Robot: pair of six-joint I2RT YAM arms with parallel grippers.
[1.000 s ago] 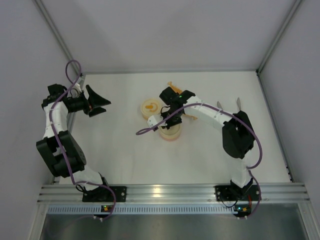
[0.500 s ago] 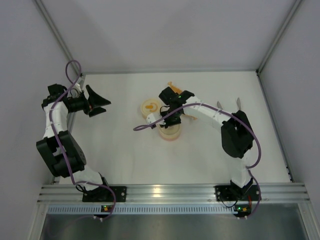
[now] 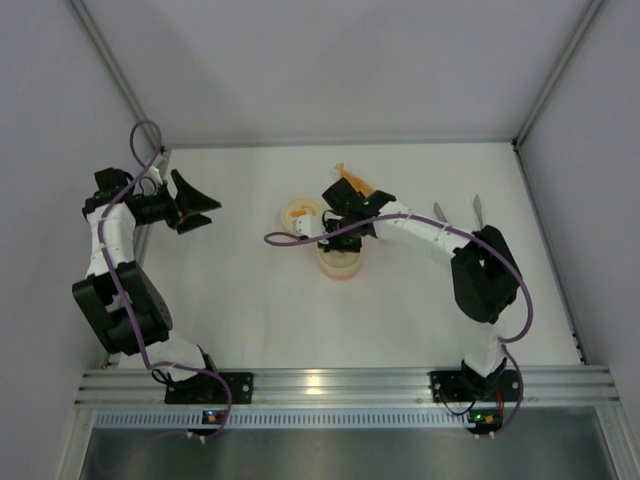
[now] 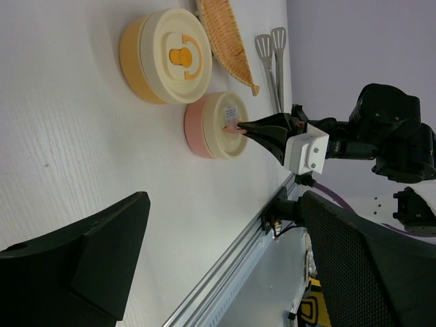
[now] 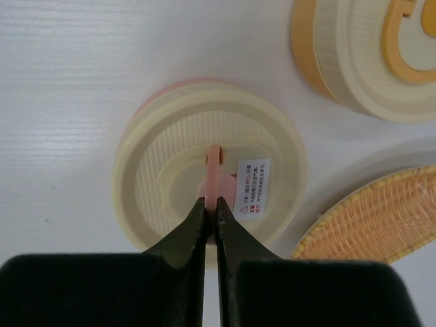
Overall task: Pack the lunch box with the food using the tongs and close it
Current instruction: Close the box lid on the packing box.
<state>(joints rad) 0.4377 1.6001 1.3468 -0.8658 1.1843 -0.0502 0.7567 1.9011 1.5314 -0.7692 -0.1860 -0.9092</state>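
The pink lunch box [image 5: 178, 88] stands mid-table with its cream lid [image 5: 163, 184] on it. My right gripper [image 5: 210, 201] is shut on the lid's thin pink handle [image 5: 214, 167], coming at it from above; the top view shows that gripper [image 3: 335, 238] over the box [image 3: 341, 266]. The silver tongs [image 4: 272, 58] lie on the table beyond the boat-shaped dish, untouched. My left gripper [image 3: 205, 212] hangs open and empty at the far left, pointing toward the boxes. The food is out of view.
A yellow lunch box [image 3: 300, 215] with a cream lid sits just left of the pink one. The orange wicker boat dish [image 3: 352, 181] lies behind them, close to my right wrist. The right arm's purple cable [image 3: 290, 240] loops over the yellow box.
My right wrist has turned a little above the pink box. The lid stays on the box. The left arm has not moved.
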